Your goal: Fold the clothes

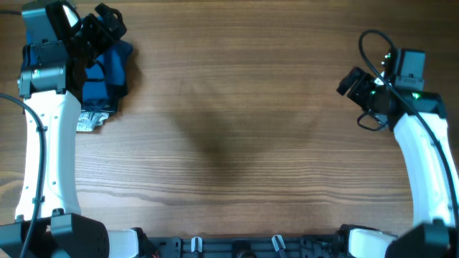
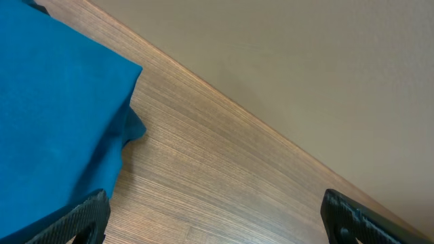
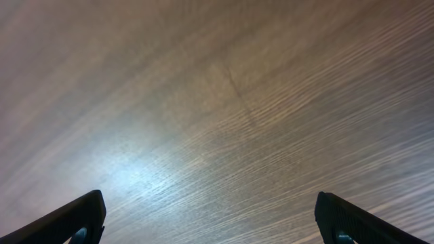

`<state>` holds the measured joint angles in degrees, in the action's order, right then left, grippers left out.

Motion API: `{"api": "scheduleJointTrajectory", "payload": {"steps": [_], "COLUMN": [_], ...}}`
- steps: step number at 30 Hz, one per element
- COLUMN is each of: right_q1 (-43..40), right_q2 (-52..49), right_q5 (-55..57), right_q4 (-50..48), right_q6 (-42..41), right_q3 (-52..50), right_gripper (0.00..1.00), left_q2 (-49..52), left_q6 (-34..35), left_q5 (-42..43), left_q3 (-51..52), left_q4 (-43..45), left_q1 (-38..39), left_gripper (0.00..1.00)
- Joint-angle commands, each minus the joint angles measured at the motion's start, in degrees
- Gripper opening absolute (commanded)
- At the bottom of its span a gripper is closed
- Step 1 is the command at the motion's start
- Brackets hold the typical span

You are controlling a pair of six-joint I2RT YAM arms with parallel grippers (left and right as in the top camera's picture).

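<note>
The clothes [image 1: 107,68] are a medium-blue folded bundle at the table's far left corner, partly hidden under my left arm. In the left wrist view the blue fabric [image 2: 54,115] lies flat on the wood, its folded edge just inside the left finger [image 2: 81,218]. My left gripper [image 1: 107,29] hovers over the bundle's far side and is open [image 2: 217,224], with nothing between its jaws. My right gripper [image 1: 350,81] hangs at the far right, away from the clothes. It is open [image 3: 213,224] over bare wood.
A white-and-grey patterned piece [image 1: 92,120] pokes out at the near side of the bundle, beside my left arm. The table's far edge [image 2: 271,135] runs diagonally close behind the left gripper. Wooden tabletop [image 1: 229,136] spreads between the two arms.
</note>
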<state>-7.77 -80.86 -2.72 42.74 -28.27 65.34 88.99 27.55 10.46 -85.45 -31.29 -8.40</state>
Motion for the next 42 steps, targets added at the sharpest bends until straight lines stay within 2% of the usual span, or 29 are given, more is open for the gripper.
{"api": "scheduleJointTrajectory", "payload": {"steps": [1,4,7,10,14,17,23,25,30,36,42], "right_q1": [0.3,3.7,10.6,13.8,13.7,13.7,13.7,13.6,13.3,13.3,13.3], "right_q2": [10.3,23.4,35.3,48.3,65.6,73.1,78.9,80.7,80.7,80.7,80.6], "right_q5": [3.6,8.6,17.5,20.8,20.8,20.7,18.1,16.9,10.4,10.0,9.3], "right_q4": [0.0,-3.0,-15.2,-28.9,-39.4,-46.8,-50.6,-51.1,-49.5,-41.0,-41.4], "right_q6": [-0.2,-0.2,-0.2,-0.2,-0.4,-0.3,-0.1,2.6,15.5,20.9,22.9], "right_q3": [-0.1,-0.2,-3.7,-13.9,-32.9,-44.3,-59.5,-62.3,-63.2,-63.8,-63.9], "right_gripper": [0.99,1.00,1.00,1.00,1.00,1.00,1.00,1.00,1.00,1.00,1.00], "left_q2": [0.2,0.2,0.2,0.2,0.2,0.2,0.2,0.2,0.2,0.2,0.2], "left_q6": [-0.1,-0.1,-0.1,-0.1,-0.1,-0.1,-0.1,-0.1,-0.1,-0.1,-0.1], "left_q5": [-0.7,-0.7,-0.7,-0.7,-0.7,-0.7,-0.7,-0.7,-0.7,-0.7,-0.7], "left_q3": [0.1,0.1,0.1,0.1,0.1,0.1,0.1,0.1,0.1,0.1,0.1], "left_q4": [0.1,0.1,0.1,0.1,0.1,0.1,0.1,0.1,0.1,0.1,0.1], "left_q1": [-0.1,-0.1,-0.1,-0.1,-0.1,-0.1,-0.1,-0.1,-0.1,-0.1,-0.1], "left_gripper": [1.00,1.00,1.00,1.00,1.00,1.00,1.00,1.00,1.00,1.00,1.00]}}
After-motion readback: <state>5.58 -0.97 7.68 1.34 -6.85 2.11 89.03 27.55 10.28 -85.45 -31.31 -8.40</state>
